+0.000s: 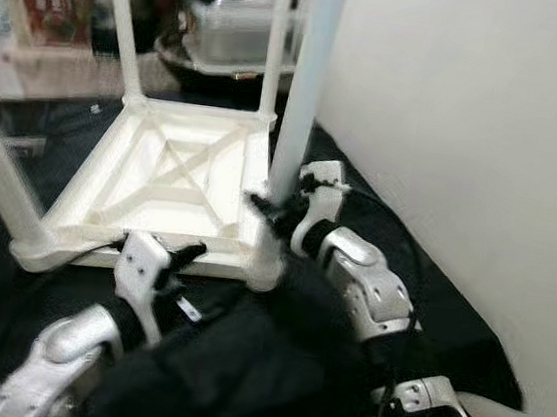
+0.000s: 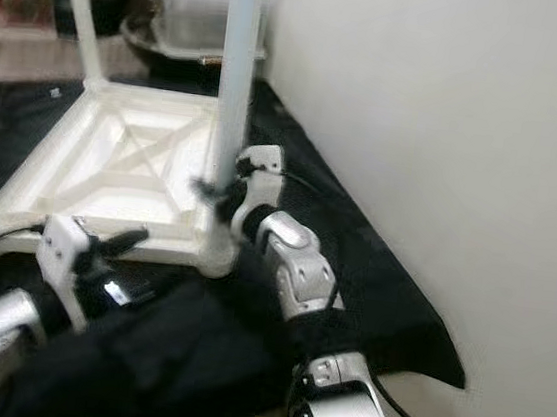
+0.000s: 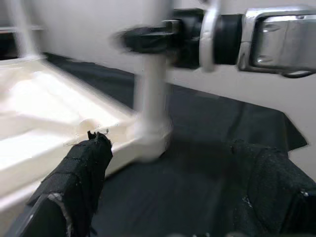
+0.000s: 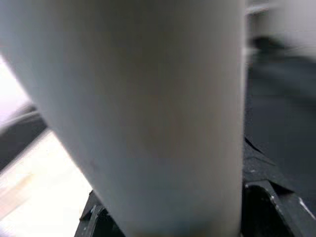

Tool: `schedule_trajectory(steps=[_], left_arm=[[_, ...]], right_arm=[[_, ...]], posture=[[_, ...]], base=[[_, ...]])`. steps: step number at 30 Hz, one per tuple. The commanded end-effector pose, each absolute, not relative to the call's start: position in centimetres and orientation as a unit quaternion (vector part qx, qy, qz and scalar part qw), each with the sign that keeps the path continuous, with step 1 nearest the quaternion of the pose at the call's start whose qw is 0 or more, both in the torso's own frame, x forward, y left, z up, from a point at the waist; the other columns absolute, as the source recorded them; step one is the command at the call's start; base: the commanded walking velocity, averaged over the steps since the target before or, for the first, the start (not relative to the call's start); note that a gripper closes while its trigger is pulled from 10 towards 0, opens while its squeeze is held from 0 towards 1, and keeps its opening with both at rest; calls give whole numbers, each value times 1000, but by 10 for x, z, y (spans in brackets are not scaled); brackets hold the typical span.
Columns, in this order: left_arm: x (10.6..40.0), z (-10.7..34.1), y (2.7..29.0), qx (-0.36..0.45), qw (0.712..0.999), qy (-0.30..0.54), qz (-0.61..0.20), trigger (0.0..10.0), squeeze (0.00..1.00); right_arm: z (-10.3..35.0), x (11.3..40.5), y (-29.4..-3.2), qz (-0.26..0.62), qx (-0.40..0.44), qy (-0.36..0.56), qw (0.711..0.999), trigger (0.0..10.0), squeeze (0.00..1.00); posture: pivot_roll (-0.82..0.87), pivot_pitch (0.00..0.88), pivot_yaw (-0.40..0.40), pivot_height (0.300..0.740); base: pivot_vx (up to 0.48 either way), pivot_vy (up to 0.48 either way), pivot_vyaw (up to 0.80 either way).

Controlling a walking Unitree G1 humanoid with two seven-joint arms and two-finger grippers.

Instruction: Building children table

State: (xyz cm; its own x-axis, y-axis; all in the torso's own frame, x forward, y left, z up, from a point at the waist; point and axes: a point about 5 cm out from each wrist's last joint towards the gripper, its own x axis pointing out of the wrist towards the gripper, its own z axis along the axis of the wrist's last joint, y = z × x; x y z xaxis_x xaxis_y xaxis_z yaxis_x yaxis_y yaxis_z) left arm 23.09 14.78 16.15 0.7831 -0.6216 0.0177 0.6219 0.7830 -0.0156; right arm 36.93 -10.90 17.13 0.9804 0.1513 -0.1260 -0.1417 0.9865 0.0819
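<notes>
Left gripper [image 1: 187, 259] hovers low over the black cloth [image 1: 431, 286], just beside the near edge of the upturned white children's table [image 1: 171, 181]; its fingers [image 3: 81, 173] stand wide apart, empty. Right gripper [image 1: 270, 213] is clamped on the near-right table leg [image 1: 302, 90], low down, just above its corner socket. Leg stands upright. Table top lies face down on the cloth, beside the white wall [image 1: 470, 120]. Plastic containers [image 1: 239, 23] sit behind it.

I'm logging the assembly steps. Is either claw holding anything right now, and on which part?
The right claw is closed around the nearest white table leg, low on its shaft, just above the corner socket. The left claw is open at the upturned tabletop, holding nothing.
</notes>
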Motion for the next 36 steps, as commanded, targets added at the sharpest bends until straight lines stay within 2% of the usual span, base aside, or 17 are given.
schedule_trajectory(steps=[1, 6, 7, 8, 11, 12, 13, 14, 19, 20, 21, 26, 27, 30, 32, 34, 36], left_arm=[[231, 161, 150, -7, 946, -4, -324, 10000, 0], [233, 161, 150, -7, 943, -3, -332, 10000, 0], [235, 161, 149, -6, 942, -3, -335, 10000, 0], [236, 161, 148, -6, 941, -3, -338, 10000, 0], [237, 161, 148, -5, 941, -3, -339, 10000, 0], [237, 163, 147, -6, 940, -6, -341, 10000, 0], [237, 163, 147, -6, 940, -6, -341, 10000, 0], [237, 164, 148, -8, 941, -9, -339, 10000, 0], [236, 163, 150, -7, 943, -8, -333, 10000, 0], [235, 162, 150, -7, 943, -8, -332, 10000, 0], [233, 162, 151, -7, 944, -8, -329, 10000, 0], [230, 161, 152, -8, 946, -5, -324, 10000, 0], [230, 161, 151, -9, 945, -4, -326, 10000, 0], [230, 160, 151, -9, 945, -4, -327, 10000, 0], [230, 160, 151, -9, 945, -4, -327, 10000, 0], [232, 160, 149, -9, 944, -4, -330, 10000, 0], [233, 161, 148, -10, 943, -5, -333, 10000, 0]], right_arm=[[123, 349, -168, -121, 27, 151, 981, 0, 0], [126, 328, -158, -88, 38, 146, 985, 0, 0], [141, 332, -141, -16, 58, 111, 992, 10000, 0], [158, 336, -130, 52, 70, 69, 994, 10000, 1000], [169, 338, -124, 93, 75, 39, 992, 10000, 1000], [188, 340, -109, 212, 94, 12, 973, 10000, 1000], [188, 340, -109, 212, 94, 12, 973, 10000, 1000], [200, 335, -96, 354, 77, -3, 932, 10000, 0], [205, 319, -85, 528, 20, -11, 849, 10000, 0], [201, 315, -85, 557, 0, -7, 831, 9294, 0], [194, 313, -83, 563, 7, 7, 826, 0, 0], [174, 313, -78, 505, 45, 40, 861, 0, 0], [158, 334, -95, 334, 49, 80, 938, 0, 0], [144, 344, -108, 205, 46, 114, 971, 0, 0], [144, 344, -108, 205, 46, 114, 971, 0, 0], [116, 342, -162, -78, 20, 165, 983, 0, 0], [112, 336, -174, -113, 16, 167, 979, 0, 0]], posture=[[28, 0, -63, 740], [8, 0, -47, 740], [-5, 0, -40, 740], [-8, 0, -38, 740], [-8, 0, -38, 740], [12, 0, -56, 740], [12, 0, -56, 740], [12, 0, -57, 740], [30, 0, -72, 740], [38, 0, -79, 740], [41, 0, -84, 740], [41, 0, -79, 740], [33, 0, -76, 740], [29, 0, -74, 740], [29, 0, -74, 740], [26, 0, -66, 740], [16, 0, -54, 740]], base=[[0, 0, 0], [0, 0, 0], [0, 0, 0], [0, 0, 0], [0, 0, 0], [0, 0, 0], [0, 0, 0], [0, 0, 0], [0, 0, 0], [0, 0, 0], [0, 0, 0], [0, 0, 0], [0, 0, 0], [0, 0, 0], [0, 0, 0], [0, 0, 0], [0, 0, 0]])
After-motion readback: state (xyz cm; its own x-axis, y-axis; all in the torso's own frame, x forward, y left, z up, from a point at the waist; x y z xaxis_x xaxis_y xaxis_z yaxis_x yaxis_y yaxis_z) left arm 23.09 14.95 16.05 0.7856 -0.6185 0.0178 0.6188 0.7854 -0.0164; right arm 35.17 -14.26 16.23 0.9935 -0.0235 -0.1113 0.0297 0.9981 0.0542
